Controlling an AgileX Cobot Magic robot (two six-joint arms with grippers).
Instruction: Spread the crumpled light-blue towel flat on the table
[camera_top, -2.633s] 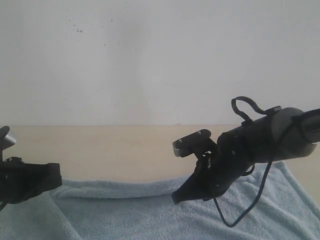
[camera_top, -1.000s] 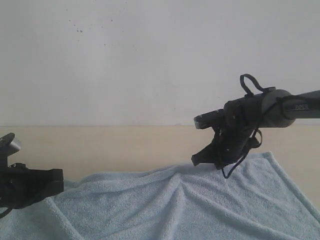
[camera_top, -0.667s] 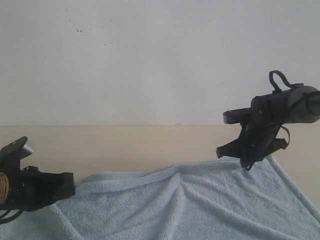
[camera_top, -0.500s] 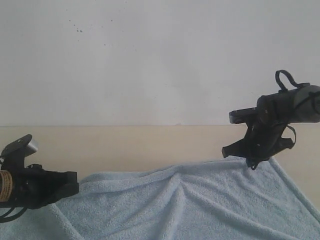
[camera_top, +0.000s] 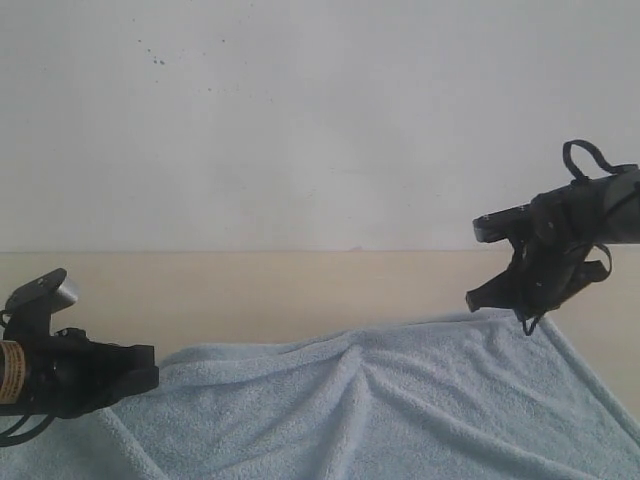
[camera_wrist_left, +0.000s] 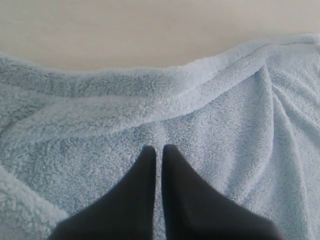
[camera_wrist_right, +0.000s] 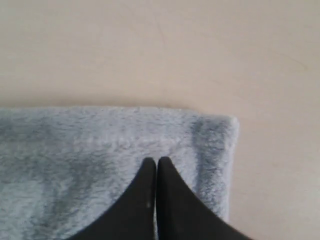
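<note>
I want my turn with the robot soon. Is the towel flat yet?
Nearly. Done: the towel lies spread wide, its far right corner square on the table. In hand: nothing seems held; the left gripper and right gripper are shut over it. Left: a ridge in the middle and a rolled far edge on the left.

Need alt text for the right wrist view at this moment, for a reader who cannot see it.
The right gripper, jaws closed together with no cloth seen between them, points at a corner of the pale blue fluffy towel. Bare beige table fills the rest of the view beyond the towel's edges.
</note>
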